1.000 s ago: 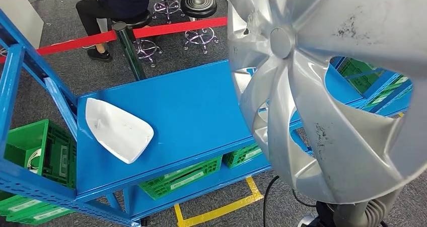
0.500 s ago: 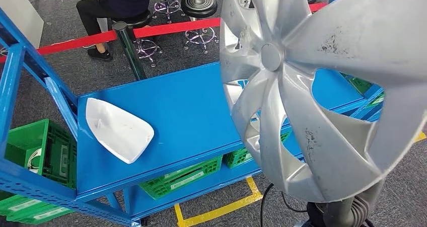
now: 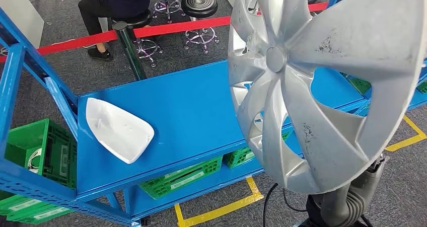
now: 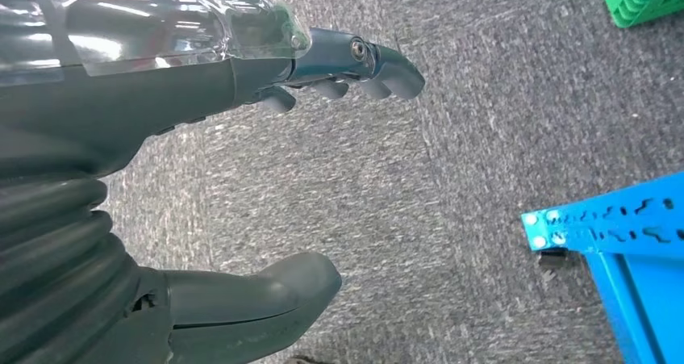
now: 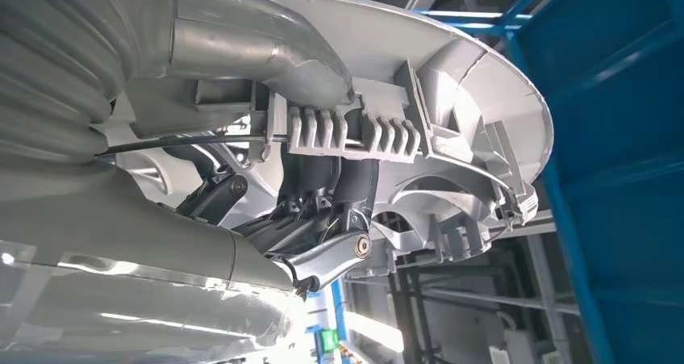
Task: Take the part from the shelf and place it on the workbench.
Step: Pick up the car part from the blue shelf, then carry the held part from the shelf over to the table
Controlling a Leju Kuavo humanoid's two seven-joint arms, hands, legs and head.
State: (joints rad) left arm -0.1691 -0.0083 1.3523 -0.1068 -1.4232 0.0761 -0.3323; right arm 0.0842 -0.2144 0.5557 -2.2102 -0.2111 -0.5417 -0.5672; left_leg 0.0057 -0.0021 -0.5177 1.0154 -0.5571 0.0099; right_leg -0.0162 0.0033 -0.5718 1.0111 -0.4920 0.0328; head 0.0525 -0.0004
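Observation:
A large silver hubcap (image 3: 327, 86) with dirty spokes is held up close in front of my head view, above the right end of the blue bench top (image 3: 201, 106). My right hand (image 5: 323, 194) grips it from behind, fingers hooked through the ribbed back of the hubcap (image 5: 452, 114). Its grey forearm (image 3: 352, 202) rises from below the rim. My left hand (image 4: 161, 106) hangs over grey carpet, with its fingers (image 4: 355, 65) apart from the thumb and nothing in it.
A white curved shell part (image 3: 117, 129) lies on the bench's left side. Green crates (image 3: 45, 151) sit under and beside it, within a blue rack frame (image 3: 20, 61). Beyond, a red barrier tape (image 3: 166, 28), stools (image 3: 199, 5) and a seated person (image 3: 116, 0).
The hubcap has sunk a little and turned in my right hand, so yellow floor tape now shows past its right rim. The bench and the white part are unchanged.

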